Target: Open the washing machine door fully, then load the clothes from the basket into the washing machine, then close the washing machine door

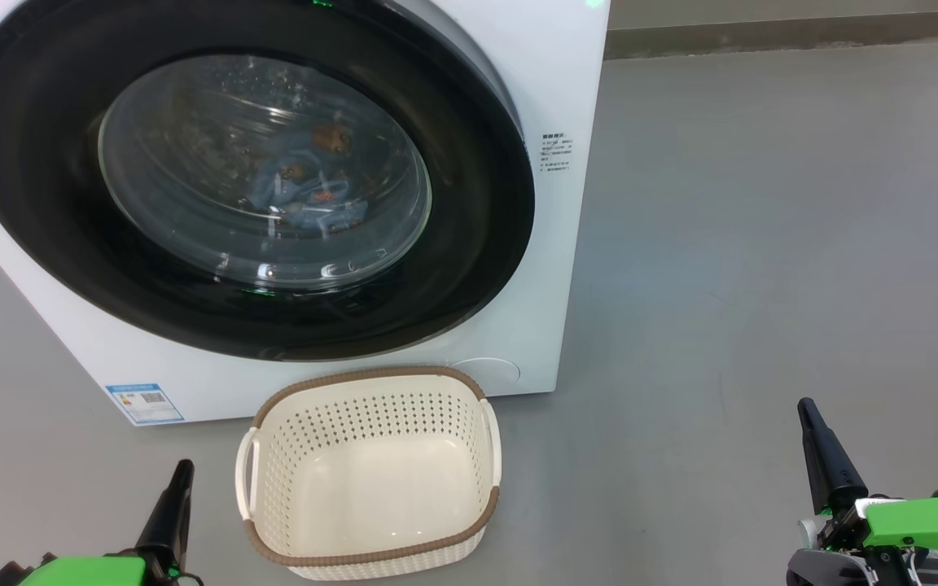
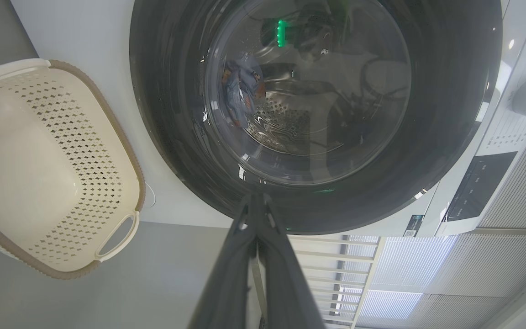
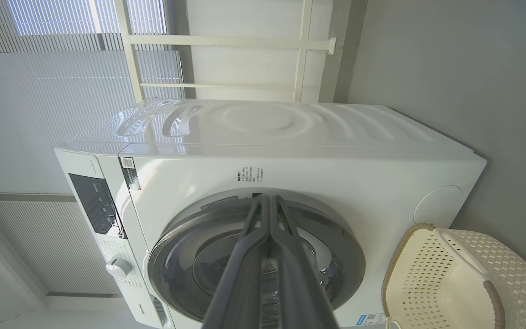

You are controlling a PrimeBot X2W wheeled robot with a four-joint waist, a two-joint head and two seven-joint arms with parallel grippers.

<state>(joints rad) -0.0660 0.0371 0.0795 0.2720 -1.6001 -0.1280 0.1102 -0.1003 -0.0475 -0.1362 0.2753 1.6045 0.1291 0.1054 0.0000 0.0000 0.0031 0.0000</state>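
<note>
The white washing machine (image 1: pixel 554 89) fills the upper left of the head view, and its glossy black door (image 1: pixel 485 212) lies flat against the front, shut. Through the glass porthole the light blue clothes (image 1: pixel 306 191) with orange bears lie in the drum, clothes (image 2: pixel 240 93) also seen from the left wrist. The cream basket (image 1: pixel 371 472) with a brown rim stands on the floor just before the machine, nothing in it. My left gripper (image 1: pixel 182 468) is shut at the lower left, beside the basket. My right gripper (image 1: pixel 804 404) is shut at the lower right, well away from both.
Grey floor (image 1: pixel 762 244) stretches to the machine's right, up to a wall skirting (image 1: pixel 795 32) at the back. The right wrist view shows the machine's control panel and dial (image 3: pixel 118 267), and window blinds (image 3: pixel 62 114) behind the machine.
</note>
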